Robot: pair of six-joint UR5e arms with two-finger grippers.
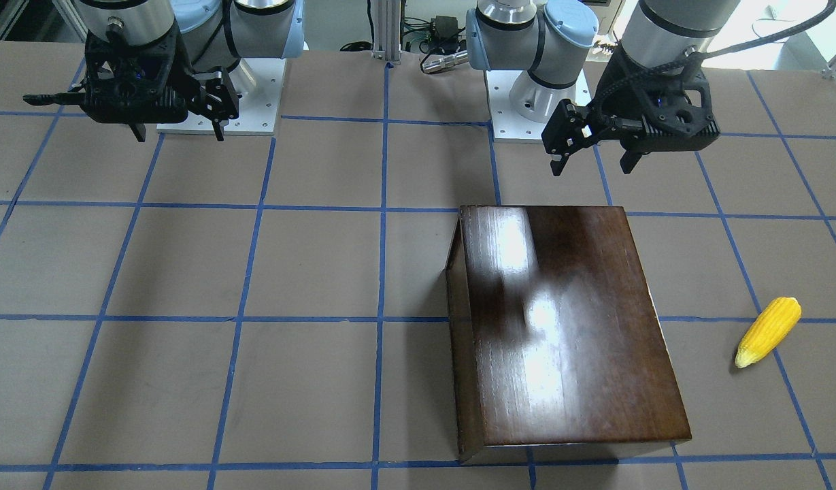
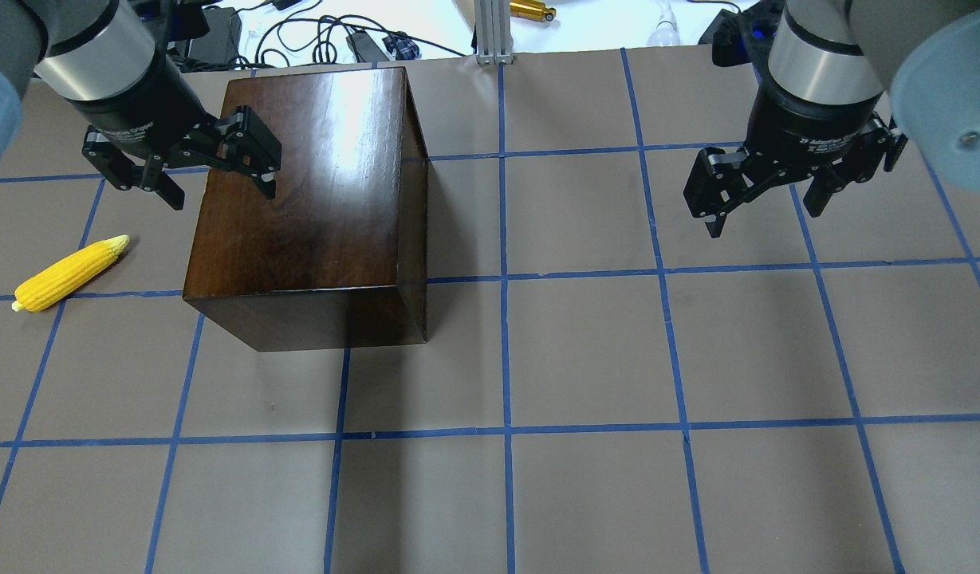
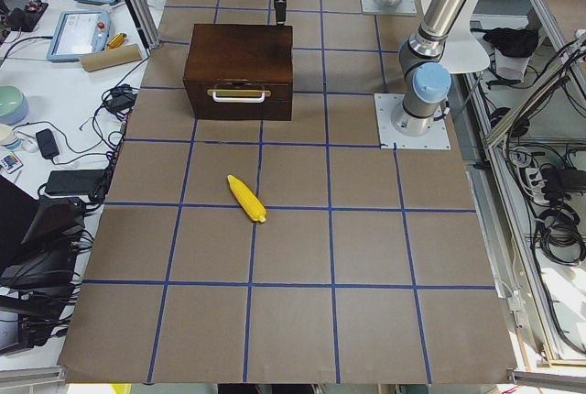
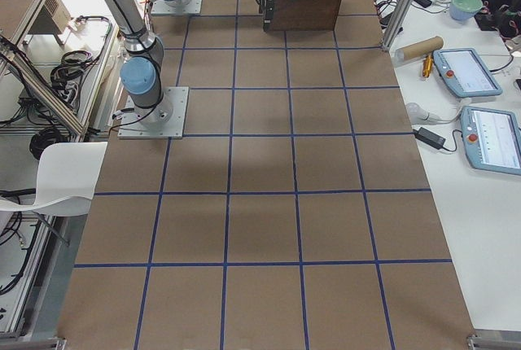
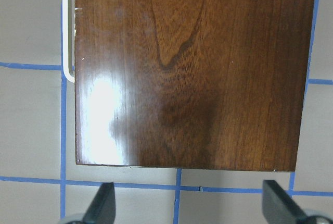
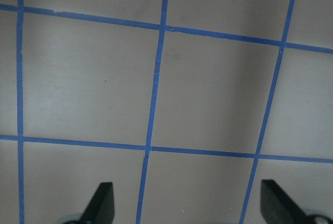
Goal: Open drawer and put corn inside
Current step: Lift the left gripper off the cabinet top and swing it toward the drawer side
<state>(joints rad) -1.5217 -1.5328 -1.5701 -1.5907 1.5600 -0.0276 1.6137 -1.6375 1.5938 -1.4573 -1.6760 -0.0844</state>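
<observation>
Yellow corn (image 2: 69, 273) loose on the tabletop (image 2: 585, 359), drawer (image 3: 240, 101) shut.
Left tool (image 2: 218, 191) hangs with fingers spread wide, holding nothing, above the robot-side edge of the dark box (image 2: 314, 183); the corn lies below it and farther out, near the drawer front but touching neither. Right tool (image 2: 765, 215), equally wide and holding nothing, hovers well apart over the tabletop.

The drawer (image 3: 275, 94) is sitting shut in the dark glossy box (image 2: 314, 183), its pale handle (image 3: 240, 94) facing the corn (image 2: 69, 273), which is lying flat on the table (image 2: 585, 351), well apart from it.
</observation>
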